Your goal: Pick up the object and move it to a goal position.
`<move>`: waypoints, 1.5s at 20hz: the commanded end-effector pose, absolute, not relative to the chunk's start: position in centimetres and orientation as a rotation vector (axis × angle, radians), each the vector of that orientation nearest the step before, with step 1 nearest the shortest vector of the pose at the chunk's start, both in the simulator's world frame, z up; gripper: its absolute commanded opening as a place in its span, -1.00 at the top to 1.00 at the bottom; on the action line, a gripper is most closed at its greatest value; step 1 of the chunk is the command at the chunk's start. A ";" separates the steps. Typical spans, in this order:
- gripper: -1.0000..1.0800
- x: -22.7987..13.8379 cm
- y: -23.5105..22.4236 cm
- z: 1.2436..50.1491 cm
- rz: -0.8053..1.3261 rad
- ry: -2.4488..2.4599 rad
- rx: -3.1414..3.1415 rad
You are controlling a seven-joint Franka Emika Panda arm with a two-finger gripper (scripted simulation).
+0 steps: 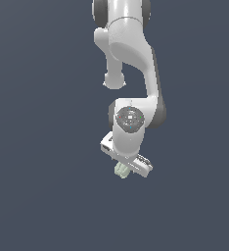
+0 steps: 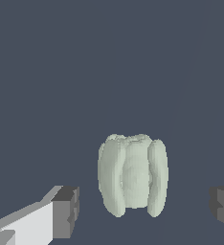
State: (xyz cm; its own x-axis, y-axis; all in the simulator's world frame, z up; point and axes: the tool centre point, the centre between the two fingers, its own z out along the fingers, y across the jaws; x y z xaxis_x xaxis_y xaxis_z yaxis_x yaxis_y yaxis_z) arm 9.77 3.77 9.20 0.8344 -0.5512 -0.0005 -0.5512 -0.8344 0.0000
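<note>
Between spread fingers: object, pale grey-green, lumpy, vertically ridged, untouched.

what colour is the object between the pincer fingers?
Pale grey-green, with ridged lobes; the object shows best in the wrist view.

Object pale grey-green, ridged; hand white, dark grey pads; background plain slate blue.

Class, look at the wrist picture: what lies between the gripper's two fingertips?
The object, a pale grey-green ridged block, sits between the fingers of the gripper, with bare gaps either side. The wrist view shows this.
</note>
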 end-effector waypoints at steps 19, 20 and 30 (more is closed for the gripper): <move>-0.92 9.8 3.8 4.2 0.000 0.911 -3.007; 1.00 9.8 3.8 4.2 0.000 0.911 -3.007; 1.00 9.8 3.8 4.2 0.000 0.911 -3.007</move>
